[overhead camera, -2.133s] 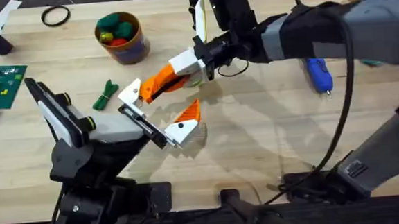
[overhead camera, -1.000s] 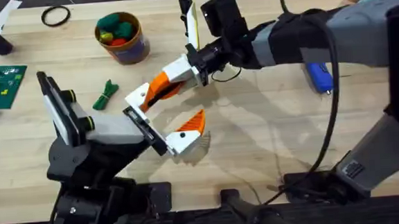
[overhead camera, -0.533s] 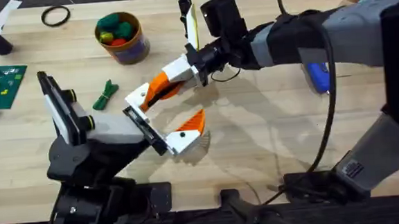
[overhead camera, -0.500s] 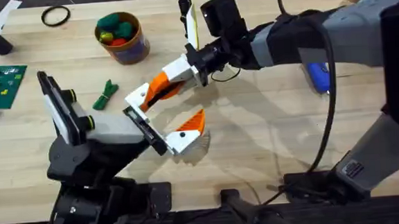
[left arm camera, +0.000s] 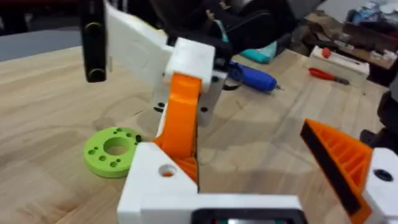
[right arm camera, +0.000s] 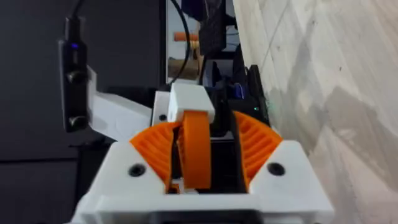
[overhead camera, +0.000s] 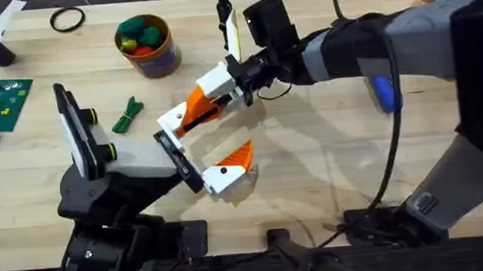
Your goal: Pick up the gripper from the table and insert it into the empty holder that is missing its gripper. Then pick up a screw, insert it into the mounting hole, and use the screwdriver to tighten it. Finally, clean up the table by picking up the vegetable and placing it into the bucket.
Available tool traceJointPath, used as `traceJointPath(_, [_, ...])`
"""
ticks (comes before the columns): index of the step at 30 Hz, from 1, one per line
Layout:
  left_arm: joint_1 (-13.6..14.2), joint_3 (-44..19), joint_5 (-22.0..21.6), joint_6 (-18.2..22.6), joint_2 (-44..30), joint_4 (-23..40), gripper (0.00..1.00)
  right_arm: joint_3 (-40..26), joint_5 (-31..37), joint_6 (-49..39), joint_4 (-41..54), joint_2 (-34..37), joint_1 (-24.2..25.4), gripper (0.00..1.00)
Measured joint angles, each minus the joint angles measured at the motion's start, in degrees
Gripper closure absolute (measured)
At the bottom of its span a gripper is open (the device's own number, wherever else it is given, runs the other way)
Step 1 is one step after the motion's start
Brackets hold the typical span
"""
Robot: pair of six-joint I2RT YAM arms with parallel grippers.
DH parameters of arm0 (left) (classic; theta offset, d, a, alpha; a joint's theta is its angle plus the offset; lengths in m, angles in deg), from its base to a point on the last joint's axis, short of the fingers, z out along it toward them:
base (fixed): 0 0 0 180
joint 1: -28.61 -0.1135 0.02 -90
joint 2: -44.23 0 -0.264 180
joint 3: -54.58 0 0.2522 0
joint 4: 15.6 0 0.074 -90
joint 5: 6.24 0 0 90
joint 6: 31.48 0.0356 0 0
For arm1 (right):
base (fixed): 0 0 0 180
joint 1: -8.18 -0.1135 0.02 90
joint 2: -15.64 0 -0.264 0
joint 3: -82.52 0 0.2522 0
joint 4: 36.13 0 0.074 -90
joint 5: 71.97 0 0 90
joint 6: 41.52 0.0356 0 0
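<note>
My right gripper (overhead camera: 199,106) is shut on the gripper piece (overhead camera: 172,119), a white block with an orange ribbed finger (right arm camera: 196,149). The block rests at the bare end of my left gripper's (overhead camera: 212,139) rail, the empty holder (left arm camera: 155,186); whether it is seated I cannot tell. My left gripper is open, its own orange finger (left arm camera: 339,162) far off to the side. A lime-green disc (left arm camera: 112,149) lies on the table just behind the piece. The blue screwdriver (overhead camera: 383,93) lies at the right. The dark green vegetable (overhead camera: 127,115) lies near the tan bucket (overhead camera: 148,64).
Round toys fill the bucket. A green circuit board (overhead camera: 0,100) and a black ring (overhead camera: 68,20) lie at the far left. A black camera is mounted on the right gripper. A red tool (left arm camera: 329,74) lies beyond the screwdriver.
The left gripper has shifted a little toward the near edge and turned, its own finger moving away from the piece. The right gripper has kept hold of the piece and followed slightly.
</note>
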Motion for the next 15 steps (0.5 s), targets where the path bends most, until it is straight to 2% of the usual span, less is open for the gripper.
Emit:
traceJointPath(4, [0.1,0.0,1.5,0.7,0.0,0.0,0.007,0.3,-1.1,-0.6,0.3,1.0,0.0,0.290])
traceJointPath(7, [0.1,0.0,2.7,1.2,0.1,0.0,0.007,0.6,-1.5,-1.1,0.4,1.5,0.0,0.058])
traceJointPath(8, [0.5,0.0,5.3,1.4,0.1,0.1,0.007,0.6,-0.5,-0.9,0.1,1.5,0.0,0.024])
traceJointPath(11, [3.2,0.1,11.9,2.0,0.1,0.4,0.007,0.6,1.1,-0.8,-0.2,1.6,-0.1,0.007])
traceJointPath(15, [3.6,0.4,15.9,2.3,0.1,0.5,0.007,0.6,1.7,-0.8,0.2,1.6,0.9,0.006])
